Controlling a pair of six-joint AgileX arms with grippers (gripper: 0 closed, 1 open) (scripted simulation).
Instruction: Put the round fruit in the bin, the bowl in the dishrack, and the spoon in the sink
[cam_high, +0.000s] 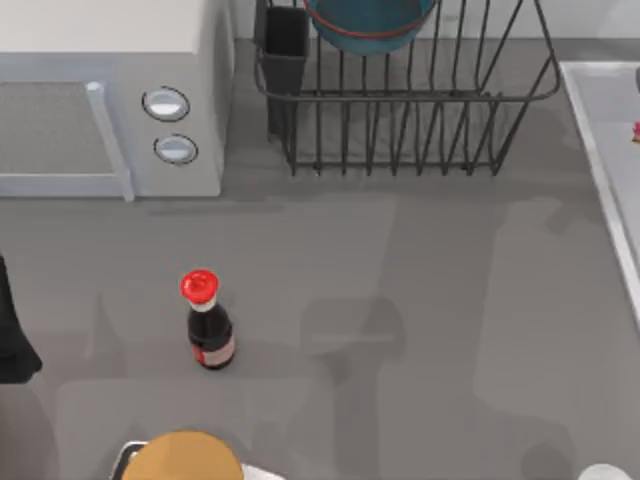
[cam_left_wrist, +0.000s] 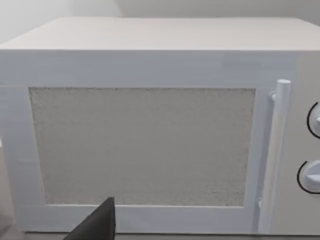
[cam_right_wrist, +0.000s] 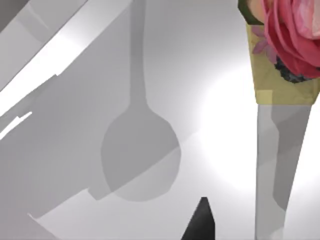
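Two steps looked done: bowl (cam_high: 372, 22) sat in dishrack (cam_high: 400, 100), fruit gone from beside it. We judged spoon (cam_right_wrist: 280, 100) step underway over sink (cam_high: 610, 150); right gripper's opening unclear. Next: lower, release.

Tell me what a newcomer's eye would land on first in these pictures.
Probably the dark sauce bottle with its red cap, standing alone on the grey table toward the left. Next, the blue bowl already sitting in the dishrack at the back, beside the white microwave at back left. In the right wrist view, a spoon-shaped shadow falls on a pale surface beside a rose-patterned spoon.
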